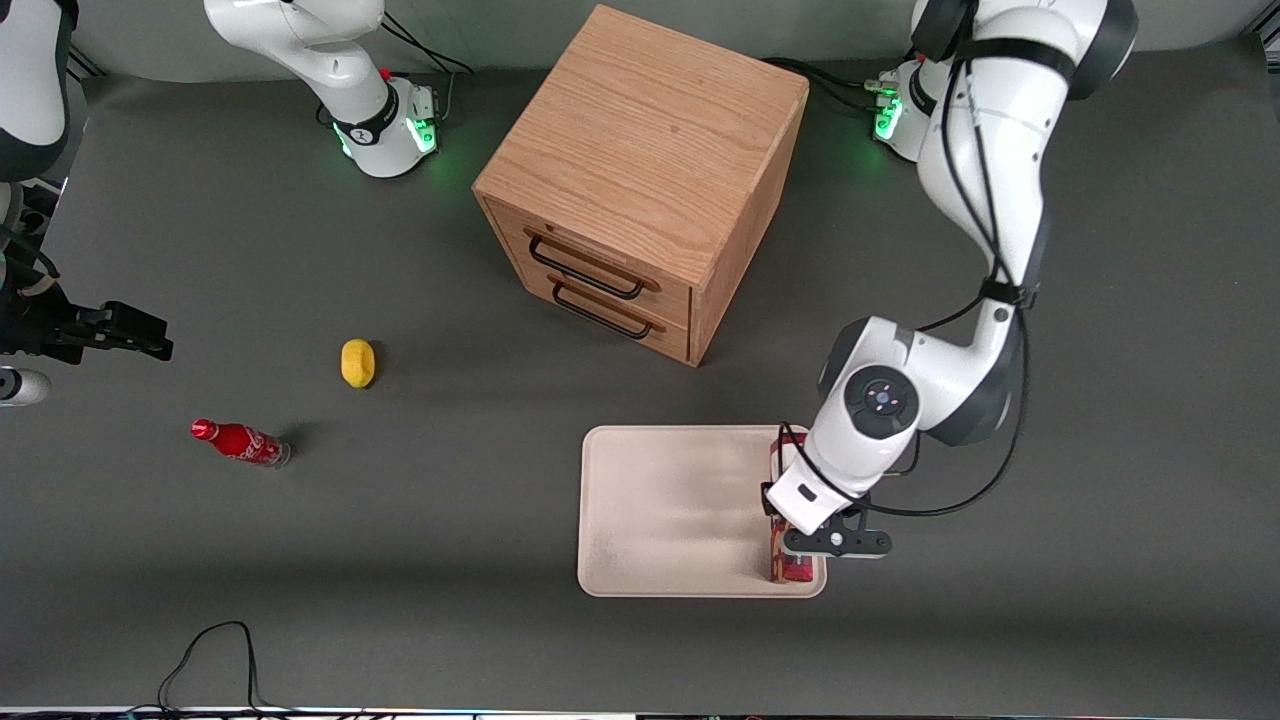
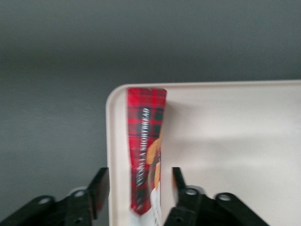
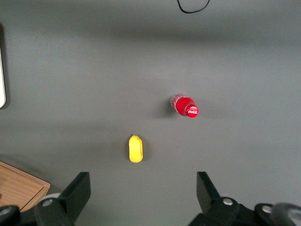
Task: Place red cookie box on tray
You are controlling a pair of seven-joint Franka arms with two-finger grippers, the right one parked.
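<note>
Hand (image 2: 136, 188) spread wide, fingers clear of red cookie box (image 2: 146, 150) lying along tray (image 2: 235, 141) edge

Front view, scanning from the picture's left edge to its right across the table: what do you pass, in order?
Cola bottle → yellow lemon-like object → wooden drawer cabinet → tray → red cookie box lying on the tray along its edge, with the gripper open above it.
</note>
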